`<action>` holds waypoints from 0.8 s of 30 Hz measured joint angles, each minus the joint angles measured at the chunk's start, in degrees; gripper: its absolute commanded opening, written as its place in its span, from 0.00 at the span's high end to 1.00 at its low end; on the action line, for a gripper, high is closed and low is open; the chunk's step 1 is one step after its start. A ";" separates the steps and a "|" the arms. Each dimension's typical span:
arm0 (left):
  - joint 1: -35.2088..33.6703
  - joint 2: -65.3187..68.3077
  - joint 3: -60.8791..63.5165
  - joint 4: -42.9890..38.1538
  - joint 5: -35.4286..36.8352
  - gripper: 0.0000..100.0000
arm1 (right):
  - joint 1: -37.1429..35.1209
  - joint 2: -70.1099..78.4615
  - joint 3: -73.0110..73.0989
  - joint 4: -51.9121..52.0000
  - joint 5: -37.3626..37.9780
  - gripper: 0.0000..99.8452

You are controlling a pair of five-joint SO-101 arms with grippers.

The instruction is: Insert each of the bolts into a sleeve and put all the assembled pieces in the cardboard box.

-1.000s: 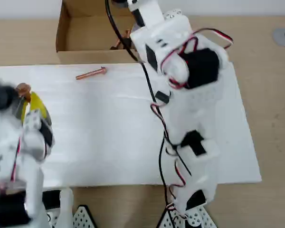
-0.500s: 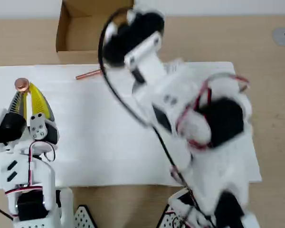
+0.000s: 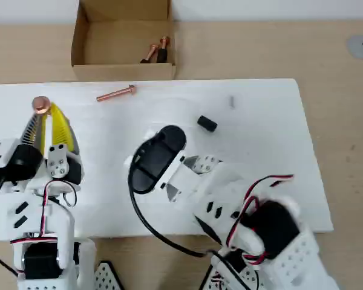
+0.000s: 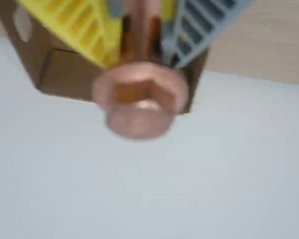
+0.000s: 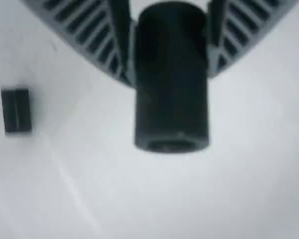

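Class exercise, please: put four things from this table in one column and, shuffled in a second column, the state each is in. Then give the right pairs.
Things
1. left tool
2. right tool
3. cardboard box
4. white sheet

States
A. holds assembled pieces
B. shut on a black sleeve
C. carries one loose bolt and one loose sleeve
D. shut on a copper bolt

Pairs: 1-D, 2-B, 3-A, 4-C

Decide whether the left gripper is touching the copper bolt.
Touching. The left wrist view shows the left gripper clamped on the copper bolt, both fingers pressed against its shaft with no gap.
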 measured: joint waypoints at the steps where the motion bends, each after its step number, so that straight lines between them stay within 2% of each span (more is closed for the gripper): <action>1: 0.26 0.00 0.00 0.00 1.58 0.99 | 0.00 -1.85 3.52 -3.60 0.00 0.99; 7: 0.35 0.00 0.00 0.00 7.47 0.99 | -0.18 -11.96 23.12 -27.52 -0.18 0.99; 11: 0.35 0.00 -0.70 0.00 12.40 0.99 | -1.85 -18.55 34.55 -43.08 -5.27 0.99; 14: 0.79 0.00 -2.46 0.26 16.70 0.99 | -5.71 -22.59 42.02 -53.01 -8.88 0.99; 20: 10.20 0.00 -9.32 7.56 20.22 0.99 | -10.02 -26.11 50.20 -63.03 -10.02 0.99; 24: 17.76 -0.18 -12.84 11.60 16.35 0.99 | -10.11 -26.55 50.37 -65.76 -10.02 0.99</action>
